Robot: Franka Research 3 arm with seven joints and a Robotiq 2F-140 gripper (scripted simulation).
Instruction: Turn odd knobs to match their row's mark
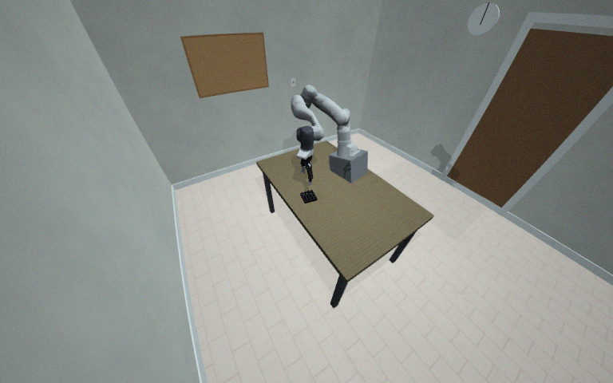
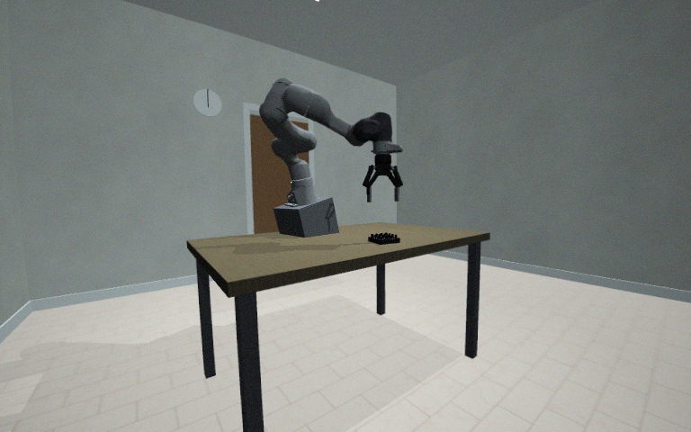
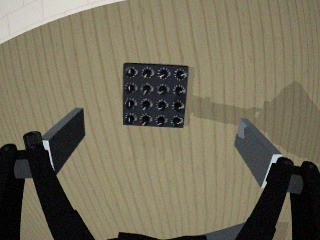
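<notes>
The knob box [image 3: 155,95] is a small black square with four rows of four dark knobs, standing flat on the wooden table. It also shows in the top view [image 1: 308,196] and in the exterior view [image 2: 384,238]. My gripper [image 3: 161,127] hangs well above the box, its fingers spread wide and empty. In the exterior view the gripper [image 2: 381,195] is clearly higher than the box and almost straight over it. It also shows in the top view [image 1: 306,173]. The knobs' white lines and printed names are too small to read.
The robot's grey base block [image 1: 348,165] stands on the table behind the box. The box lies near the table's long left edge [image 1: 289,203] in the top view. The arm's shadow falls on the table right of the box [image 3: 267,107] in the wrist view.
</notes>
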